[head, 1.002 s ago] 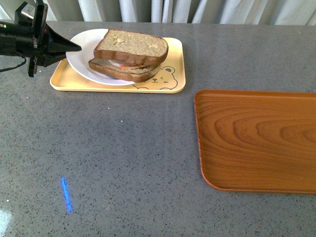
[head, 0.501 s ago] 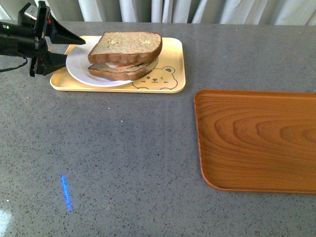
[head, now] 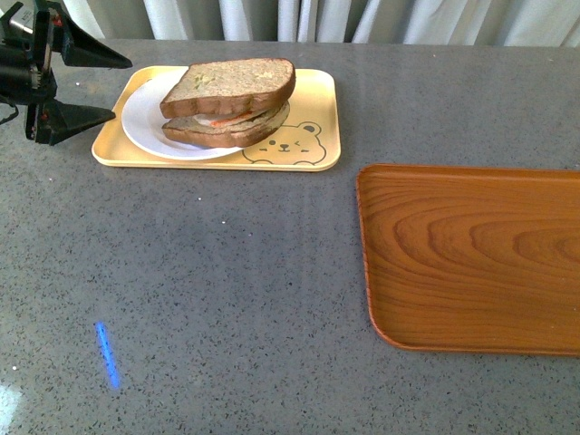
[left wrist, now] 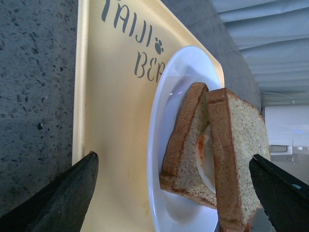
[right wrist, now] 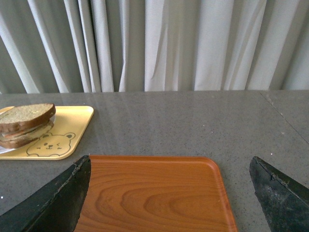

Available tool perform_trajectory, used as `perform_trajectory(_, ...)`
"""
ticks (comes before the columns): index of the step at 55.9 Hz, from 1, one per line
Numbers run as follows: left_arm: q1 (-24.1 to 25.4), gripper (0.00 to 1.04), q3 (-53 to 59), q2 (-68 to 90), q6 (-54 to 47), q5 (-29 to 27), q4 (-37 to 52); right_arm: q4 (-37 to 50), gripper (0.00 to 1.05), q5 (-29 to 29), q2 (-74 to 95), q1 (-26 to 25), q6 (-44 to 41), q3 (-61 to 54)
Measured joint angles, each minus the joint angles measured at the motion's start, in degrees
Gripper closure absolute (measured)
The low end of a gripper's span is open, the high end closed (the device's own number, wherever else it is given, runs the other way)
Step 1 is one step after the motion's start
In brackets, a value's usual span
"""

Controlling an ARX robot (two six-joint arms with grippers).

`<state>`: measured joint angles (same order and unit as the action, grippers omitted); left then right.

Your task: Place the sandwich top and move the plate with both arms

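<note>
Just off the yellow tray's (head: pixel 313 100) left end, the left gripper (head: pixel 95 87) hangs with jaws spread wide and empty, apart from the plate (head: pixel 145 122) on that tray. The sandwich top (head: pixel 228 84) lies on the stacked sandwich. Tray lettering reads partly "TAIJI BE". The right gripper (right wrist: pixel 169 193) is spread short of the wooden tray (head: pixel 471 258).

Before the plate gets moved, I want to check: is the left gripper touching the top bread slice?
Apart. In the front view the left gripper is open, beside the yellow tray, with bare plate between it and the top slice.
</note>
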<state>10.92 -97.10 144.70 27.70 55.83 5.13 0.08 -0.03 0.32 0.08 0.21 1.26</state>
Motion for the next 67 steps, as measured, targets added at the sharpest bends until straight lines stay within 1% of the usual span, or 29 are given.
perform_trajectory(13,2.1,0.09,1.0,-0.4,-1.2,-0.2,-0.3,0.0,0.09,0.0,0.0,0.0,0.0,0.0)
perform_trajectory(28,6.3,0.09,6.6,-4.9,-2.1,-0.5,1.1,0.0,0.09,0.0,0.0,0.0,0.0,0.0)
perform_trajectory(32,7.7,0.09,9.7,-8.0,-2.6,-1.7,2.5,0.0,0.09,0.0,0.0,0.0,0.0,0.0)
perform_trajectory(39,9.3,0.09,19.5,-15.9,-4.0,-3.5,9.0,0.0,0.09,0.0,0.0,0.0,0.0,0.0)
perform_trajectory(41,9.4,0.09,22.3,-18.3,-4.5,-4.3,10.8,0.0,0.09,0.0,0.0,0.0,0.0,0.0)
perform_trajectory(42,9.4,0.1,23.9,-19.3,-5.6,-6.2,13.0,0.0,0.09,0.0,0.0,0.0,0.0,0.0)
perform_trajectory(43,9.2,0.11,25.1,-19.9,-6.5,-8.0,15.3,0.0,0.09,0.0,0.0,0.0,0.0,0.0)
perform_trajectory(44,8.8,0.15,27.8,-21.1,-7.8,-12.7,21.0,0.0,0.09,0.0,0.0,0.0,0.0,0.0)
perform_trajectory(45,8.5,0.17,29.2,-21.7,-9.6,-15.6,24.3,0.0,0.09,0.0,0.0,0.0,0.0,0.0)
perform_trajectory(47,7.4,0.24,35.0,-24.1,-13.5,-25.2,35.9,0.0,0.09,0.0,0.0,0.0,0.0,0.0)
perform_trajectory(48,6.6,0.29,39.6,-26.1,-17.2,-30.7,43.8,0.0,0.09,0.0,0.0,0.0,0.0,0.0)
perform_trajectory(50,5.4,0.36,45.3,-28.7,-20.0,-36.3,52.2,0.0,0.09,0.0,0.0,0.0,0.0,0.0)
perform_trajectory(51,4.5,0.41,49.1,-30.8,-22.0,-39.0,57.1,0.0,0.09,0.0,0.0,0.0,0.0,0.0)
perform_trajectory(52,4.0,0.45,51.3,-32.2,-22.6,-40.3,59.6,0.0,0.09,0.0,0.0,0.0,0.0,0.0)
perform_trajectory(53,3.2,0.51,54.5,-34.2,-23.9,-41.5,62.6,0.0,0.09,0.0,0.0,0.0,0.0,0.0)
perform_trajectory(55,2.1,0.59,58.9,-37.6,-25.1,-42.7,65.1,0.0,0.09,0.0,0.0,0.0,0.0,0.0)
perform_trajectory(57,1.4,0.66,62.0,-39.9,-25.7,-43.6,65.9,0.0,0.09,0.0,0.0,0.0,0.0,0.0)
perform_trajectory(58,0.7,0.73,64.5,-41.6,-26.1,-44.2,66.2,0.0,0.09,0.0,0.0,0.0,0.0,0.0)
perform_trajectory(59,0.5,0.75,65.5,-42.2,-26.2,-44.3,66.2,0.0,0.09,0.0,0.0,0.0,0.0,0.0)
perform_trajectory(60,0.1,0.81,67.4,-43.5,-26.4,-44.7,66.3,0.0,0.09,0.0,0.0,0.0,0.0,0.0)
perform_trajectory(65,-0.9,0.93,71.5,-46.5,-26.6,-45.9,66.5,0.0,0.09,0.0,0.0,0.0,0.0,0.0)
perform_trajectory(67,-1.4,1.0,73.5,-48.5,-26.7,-46.6,66.5,0.0,0.09,0.0,0.0,0.0,0.0,0.0)
